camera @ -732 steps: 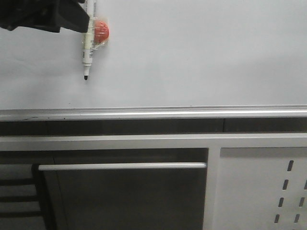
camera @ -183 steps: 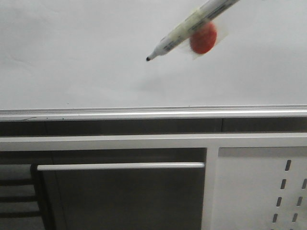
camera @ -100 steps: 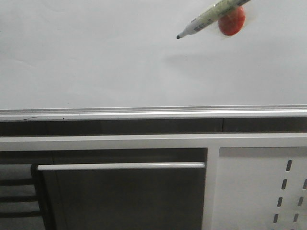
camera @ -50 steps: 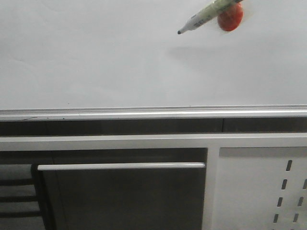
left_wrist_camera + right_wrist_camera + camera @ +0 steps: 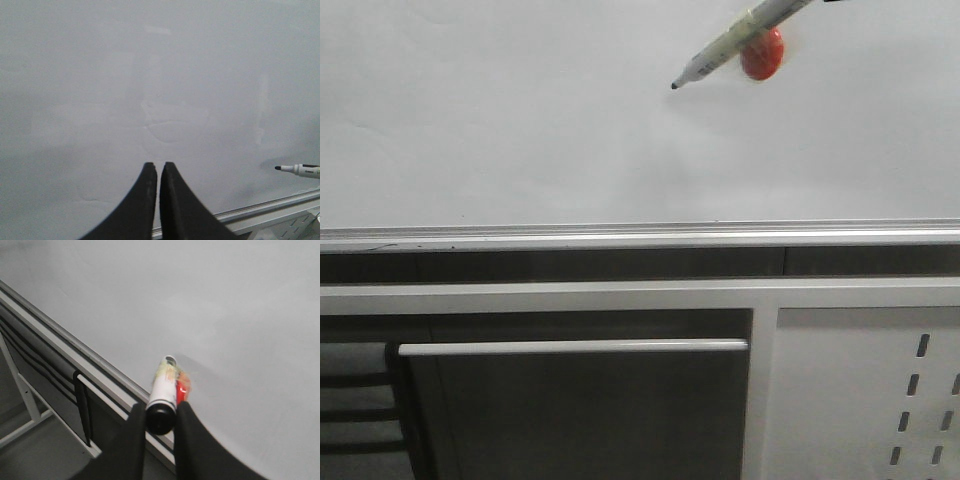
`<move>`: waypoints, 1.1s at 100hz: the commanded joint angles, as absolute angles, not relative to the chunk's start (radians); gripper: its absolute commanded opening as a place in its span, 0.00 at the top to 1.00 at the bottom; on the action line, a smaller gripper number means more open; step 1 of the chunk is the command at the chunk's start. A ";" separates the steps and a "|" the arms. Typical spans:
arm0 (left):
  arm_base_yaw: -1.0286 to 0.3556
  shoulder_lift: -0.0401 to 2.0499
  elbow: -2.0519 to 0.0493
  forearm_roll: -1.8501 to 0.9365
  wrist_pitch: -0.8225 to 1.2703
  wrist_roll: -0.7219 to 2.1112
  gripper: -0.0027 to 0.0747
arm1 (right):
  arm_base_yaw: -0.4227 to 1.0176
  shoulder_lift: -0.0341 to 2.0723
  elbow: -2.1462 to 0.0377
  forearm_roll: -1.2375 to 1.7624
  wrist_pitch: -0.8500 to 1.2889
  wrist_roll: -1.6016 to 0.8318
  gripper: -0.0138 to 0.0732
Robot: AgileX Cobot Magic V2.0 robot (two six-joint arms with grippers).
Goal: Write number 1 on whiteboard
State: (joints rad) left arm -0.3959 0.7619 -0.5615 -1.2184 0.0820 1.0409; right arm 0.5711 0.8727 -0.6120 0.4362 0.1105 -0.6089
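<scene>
The whiteboard [image 5: 520, 130] is filling most of what I can see from here, a broad pale sheet with its silver rail [image 5: 640, 237] running along the lower edge, and it is showing no ink at all. The number 1 is not there yet; not a single stroke is lying anywhere on the board in any of the three views.

Below the rail, the white panel with slots [image 5: 865, 395] is sitting off to the right, well clear of the work.

The right gripper [image 5: 159, 412] is pinching the butt end of the marker [image 5: 725, 45] between its two fingers, clamped tight on the barrel. The left gripper [image 5: 155, 172] is hanging near the board with its fingers pressed together on nothing, taking no part.

The marker is slanting down to the left, with a red round piece [image 5: 762, 55] fixed to its side. Half a second ago its black tip [image 5: 674, 86] was sitting a little higher and further right; it is now dropping lower and sliding left. A faint shadow is trailing just beside the tip, so I judge it is close to the surface, though whether it is actually touching I cannot tell.

That small descent reads to me as the approach before the stroke: the writing itself is still all to come, and the tip will need steady pressure forward into the board.
</scene>
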 commanded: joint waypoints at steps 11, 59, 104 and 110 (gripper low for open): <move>-0.391 0.754 -0.589 -1.232 0.054 1.032 0.99 | 0.573 0.903 -0.662 0.393 0.016 -0.613 0.89; -0.391 0.754 -0.589 -1.232 0.037 1.032 0.99 | 0.583 1.118 -0.664 0.386 -0.022 -0.613 0.89; -0.391 0.855 -0.613 -1.281 0.447 1.214 0.95 | 0.673 0.848 -0.735 0.438 0.312 -0.613 0.89; -0.391 0.885 -0.634 -1.323 0.526 1.264 0.85 | 0.673 0.850 -0.774 0.438 0.385 -0.613 0.89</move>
